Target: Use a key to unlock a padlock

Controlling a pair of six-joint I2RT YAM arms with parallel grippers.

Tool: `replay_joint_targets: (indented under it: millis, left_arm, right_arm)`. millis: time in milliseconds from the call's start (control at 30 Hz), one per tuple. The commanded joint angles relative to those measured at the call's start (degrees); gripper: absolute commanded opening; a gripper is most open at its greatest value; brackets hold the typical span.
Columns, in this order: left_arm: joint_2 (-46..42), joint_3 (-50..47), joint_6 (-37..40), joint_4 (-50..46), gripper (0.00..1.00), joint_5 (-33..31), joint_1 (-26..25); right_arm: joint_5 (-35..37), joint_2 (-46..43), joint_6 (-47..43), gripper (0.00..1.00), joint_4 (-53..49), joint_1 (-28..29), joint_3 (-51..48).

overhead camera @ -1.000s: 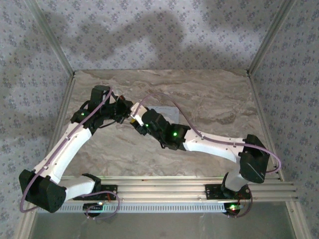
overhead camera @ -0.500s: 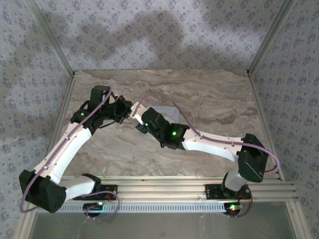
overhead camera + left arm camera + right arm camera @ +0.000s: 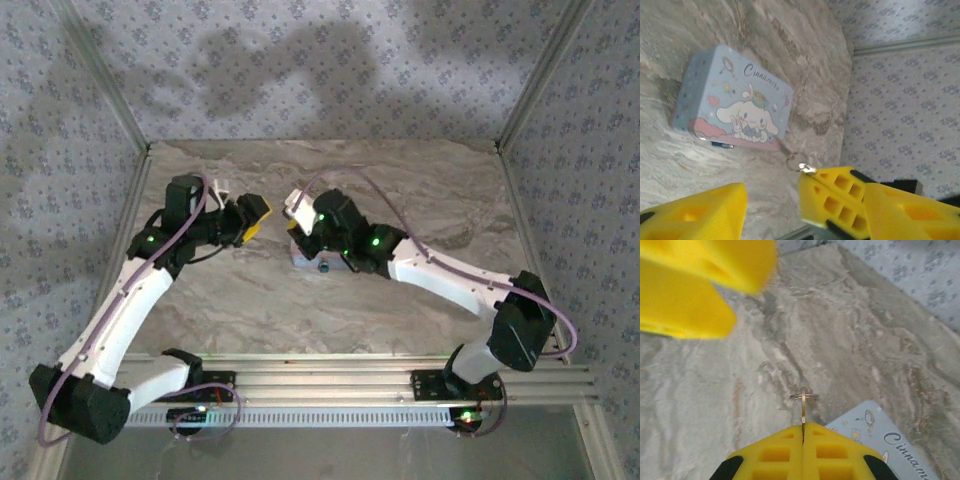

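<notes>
Padlock (image 3: 722, 145) untouched so far; notes run outward from the fingers.

Right gripper (image 3: 803, 429): fingers pressed fully together on the key (image 3: 803, 415). Only a thin sliver of metal shows past the tips, with the key ring (image 3: 803, 396) hanging free just beyond them. The ring end points outward, so my reading is that the working end is buried in the pads. If so, the grip suits carrying, not yet inserting.

Left gripper (image 3: 258, 212): fingers stand well apart with nothing between them, aimed at the right fingertips across a clear gap. Judgement: it is held open and facing the key either because it has just let go or because it is ready to take hold again.

Beyond the right fingertips, seen from the left fingers, the light-blue cartoon tin (image 3: 735, 95) lies flat on the marbled table (image 3: 850, 340). The padlock is the small dark piece at the tin's edge facing the arms' base rail. It touches the tin; I cannot tell whether it is hooked to it. Both grippers hang above it, neither near contact.

Change from a second ago: the two grippers were tip to tip. Now they are parted, the left one has opened, and the right wrist has swung away to sit over the tin.
</notes>
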Motion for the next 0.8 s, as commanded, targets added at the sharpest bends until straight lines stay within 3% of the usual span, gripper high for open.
replay_joint_targets:
  millis: [0, 100, 200, 300, 500, 767]
  left_arm:
    - [-3.9, 0.1, 17.4, -0.6, 0.69, 1.4, 1.1]
    - [-6.9, -1.6, 27.4, 2.8, 0.70, 4.8, 1.2]
    - [-10.1, -5.9, 37.1, 13.1, 0.66, 15.3, 0.9]
    - [-12.4, -9.4, 43.9, 19.2, 0.67, 19.7, -0.9]
    - [-7.8, -5.3, 59.6, 9.0, 0.64, 24.3, -4.5]
    - [-3.7, -4.3, 64.1, 9.9, 0.61, 26.4, -6.6]
  right_arm:
    - [-17.0, 0.6, 2.7, 0.00, -14.5, -3.9, 5.4]
    - [-24.0, -0.1, 3.9, 0.00, -19.1, -6.0, 6.6]
    - [-30.0, -1.0, 6.2, 0.00, -21.7, -7.9, 7.8]
    - [-30.8, -2.3, 6.5, 0.00, -24.7, -8.4, 9.1]
    - [-31.6, -5.6, 6.2, 0.00, -27.5, -8.5, 10.0]
    - [-31.1, -5.9, 5.2, 0.00, -33.4, -7.6, 12.4]
